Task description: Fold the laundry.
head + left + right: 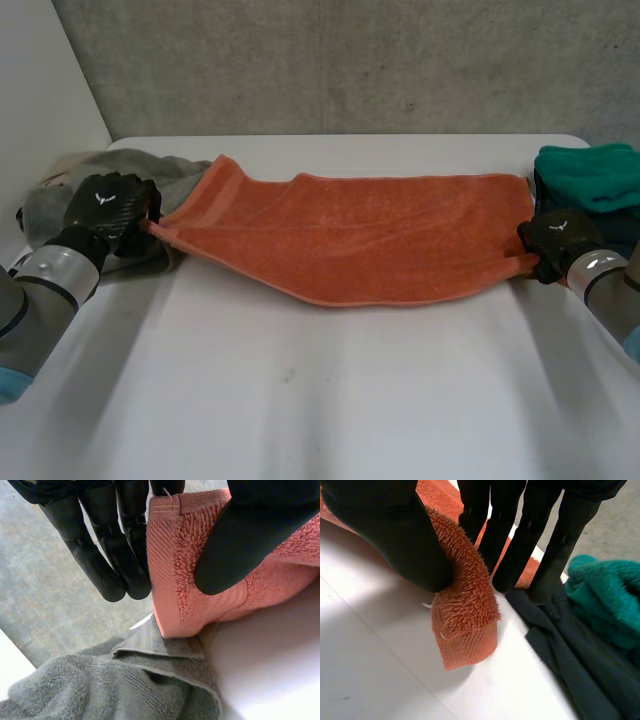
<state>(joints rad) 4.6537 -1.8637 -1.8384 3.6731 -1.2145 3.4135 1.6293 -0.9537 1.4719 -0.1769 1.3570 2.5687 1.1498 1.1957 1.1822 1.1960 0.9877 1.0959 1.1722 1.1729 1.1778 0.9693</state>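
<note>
The orange towel (350, 235) lay stretched out long on the white desk (320, 400), near the far side. Its long way ran from side to side, from one robot hand to the other. Its short ends pointed at the two hands. The middle rested on the desk, and the near edge sagged in a soft curve.

The left robot hand (105, 205) held the left end of the towel. Its thumb pressed a corner of the cloth against its fingers (107, 575), so it was pinching the towel. The right robot hand (555, 240) held the right end the same way. A little tip of cloth poked out below its thumb.

A grey towel (175, 170) lay in a lumpy heap under and behind the left hand. A green towel (590, 175) sat on a dark cloth (570, 675) just beside the right hand.

I think the job was only at the start for this towel. It was held out straight, but no neat fold across it showed. One flap near the left end was turned over. It looked ready to be folded in half, maybe by bringing one end over to the other. The grey heap looked like it needed folding too. The green one looked tidy, so maybe it was done.
</note>
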